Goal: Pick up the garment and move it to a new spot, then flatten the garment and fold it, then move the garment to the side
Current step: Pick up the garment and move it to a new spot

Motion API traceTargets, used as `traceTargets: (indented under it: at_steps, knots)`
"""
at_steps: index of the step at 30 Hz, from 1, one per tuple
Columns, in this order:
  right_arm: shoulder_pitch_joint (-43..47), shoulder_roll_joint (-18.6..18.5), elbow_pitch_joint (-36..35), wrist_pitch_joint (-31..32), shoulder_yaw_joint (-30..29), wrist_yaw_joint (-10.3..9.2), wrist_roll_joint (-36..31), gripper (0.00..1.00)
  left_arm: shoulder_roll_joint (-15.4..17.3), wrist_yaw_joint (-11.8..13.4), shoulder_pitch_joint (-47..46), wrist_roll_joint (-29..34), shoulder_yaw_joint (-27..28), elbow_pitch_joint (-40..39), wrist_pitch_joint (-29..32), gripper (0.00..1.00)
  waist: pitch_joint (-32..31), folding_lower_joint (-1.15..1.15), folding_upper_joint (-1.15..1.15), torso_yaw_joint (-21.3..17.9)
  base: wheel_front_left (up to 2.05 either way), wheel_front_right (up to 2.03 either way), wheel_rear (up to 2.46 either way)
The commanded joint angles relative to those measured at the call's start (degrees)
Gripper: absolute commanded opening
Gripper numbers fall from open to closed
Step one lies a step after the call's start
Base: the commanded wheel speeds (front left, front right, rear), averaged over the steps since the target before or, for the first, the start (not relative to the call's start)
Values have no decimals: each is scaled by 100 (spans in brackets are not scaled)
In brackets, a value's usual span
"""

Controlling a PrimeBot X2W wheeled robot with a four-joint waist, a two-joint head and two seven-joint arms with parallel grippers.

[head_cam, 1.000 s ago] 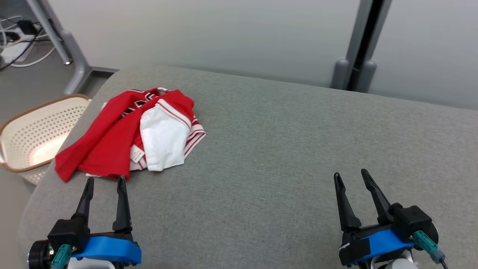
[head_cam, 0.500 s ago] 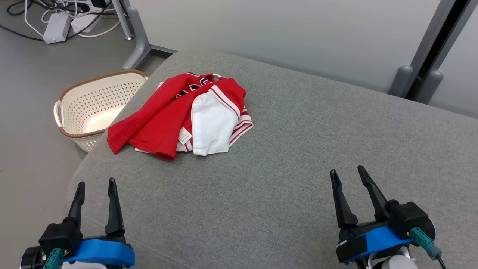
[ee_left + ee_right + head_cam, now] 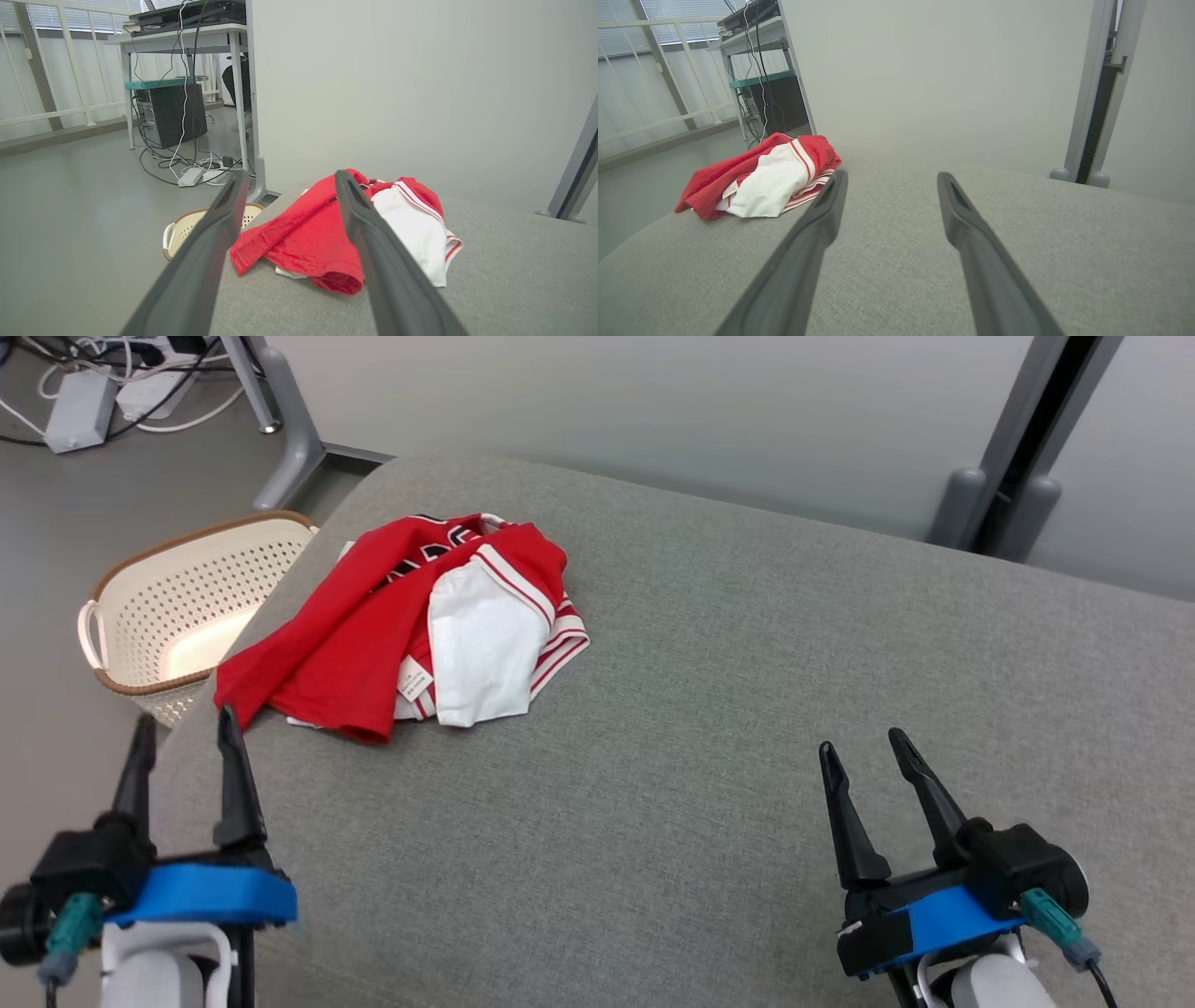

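Lying crumpled on cushion (image 3: 700, 663) beside basket (image 3: 187, 569), red-white garment (image 3: 345, 635); left claw (image 3: 184, 717), right claw (image 3: 859, 740) wide open, empty.

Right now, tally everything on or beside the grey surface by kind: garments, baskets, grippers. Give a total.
Garment: 1
Basket: 1
Grippers: 2, left gripper and right gripper, both open
Total: 4

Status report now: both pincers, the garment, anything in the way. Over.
Left pincer open, empty, just short of the garment. Right pincer open, empty, above bare grey cushion. Garment crumpled, untouched. Basket beside the cushion, not in the way.
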Motion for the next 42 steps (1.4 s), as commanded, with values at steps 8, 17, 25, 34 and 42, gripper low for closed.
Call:
traceTargets:
  at_steps: [8, 17, 25, 34, 42]
  knots:
    - [-409, -304, -304, -6, 72, -2, -194, 100, 338, -258, -1513, 75, 176, 280, -16, 100, 769, 0, 0, -666, 0, 0, 0]
    - [-801, -547, -822, -5, 47, -2, -357, 100, 805, -443, -3006, 0, 200, 1160, -16, 100, 1637, 0, 0, -1291, 0, 0, 0]
    - [-912, -632, -1184, -6, -50, -2, -476, 100, 1186, -506, -3806, -67, -26, 2430, -15, 100, 2081, 0, 0, -1559, 0, 0, 0]
    - [-852, -651, -1413, -6, -208, -2, -549, 100, 1406, -539, -4308, -638, -829, 3916, 793, 100, 2334, 0, 0, -1583, 0, 0, 0]
    - [-885, -650, -1429, -6, -240, -2, -578, 100, 1512, -527, -4388, -1594, -1639, 4307, 1859, 100, 2413, 0, 0, -1491, 0, 0, 0]
